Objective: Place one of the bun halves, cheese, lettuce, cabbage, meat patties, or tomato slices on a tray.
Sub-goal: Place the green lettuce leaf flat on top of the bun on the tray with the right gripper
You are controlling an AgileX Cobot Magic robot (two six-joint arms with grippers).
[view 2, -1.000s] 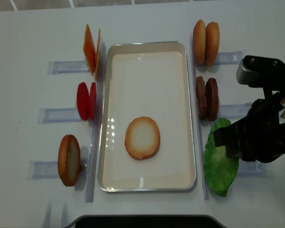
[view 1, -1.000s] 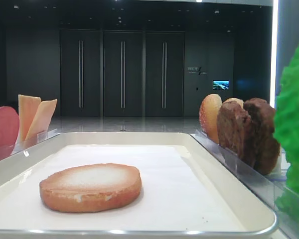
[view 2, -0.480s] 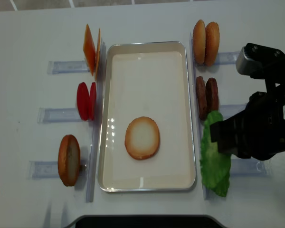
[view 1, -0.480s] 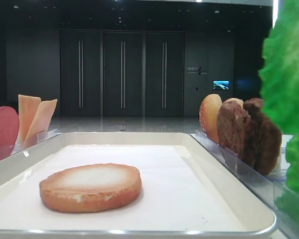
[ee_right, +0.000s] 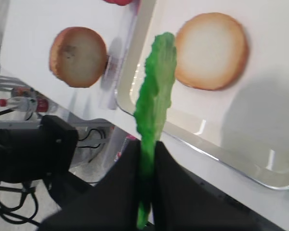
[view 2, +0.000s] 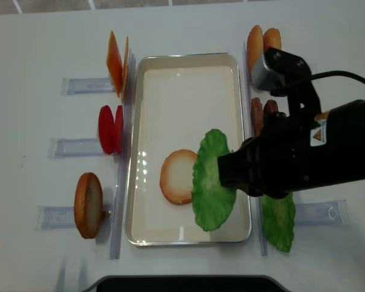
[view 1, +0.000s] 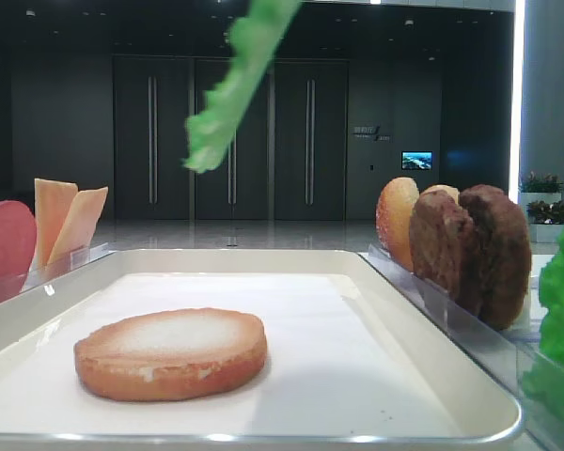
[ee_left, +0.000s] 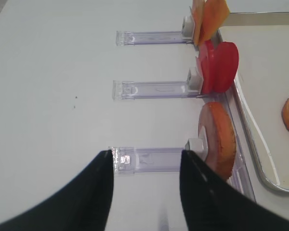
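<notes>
My right gripper (view 2: 226, 174) is shut on a green frilly lettuce (view 2: 212, 180) leaf, which hangs tilted over the off-white tray (view 2: 185, 58), its left edge high above a bun half (view 2: 180, 176) lying flat on the paper. In the right wrist view the lettuce (ee_right: 154, 108) stands edge-on between the black fingers (ee_right: 123, 173), with the bun half (ee_right: 210, 50) beyond it. From the low view the lettuce (view 1: 233, 94) floats high above the bun half (view 1: 171, 352). My left gripper (ee_left: 147, 159) is open over the bare table, left of a bun half (ee_left: 217, 139) standing in a holder.
Clear holders flank the tray: cheese (view 2: 117, 61), tomato slices (view 2: 109, 129) and a bun half (view 2: 88, 205) on the left; bun halves (view 2: 261, 41), partly hidden meat patties (view 2: 260, 109) and another lettuce leaf (view 2: 278, 222) on the right.
My right gripper has lifted the lettuce from the right-hand holder and carried it left over the tray, near the bun half. The left arm has not moved.
</notes>
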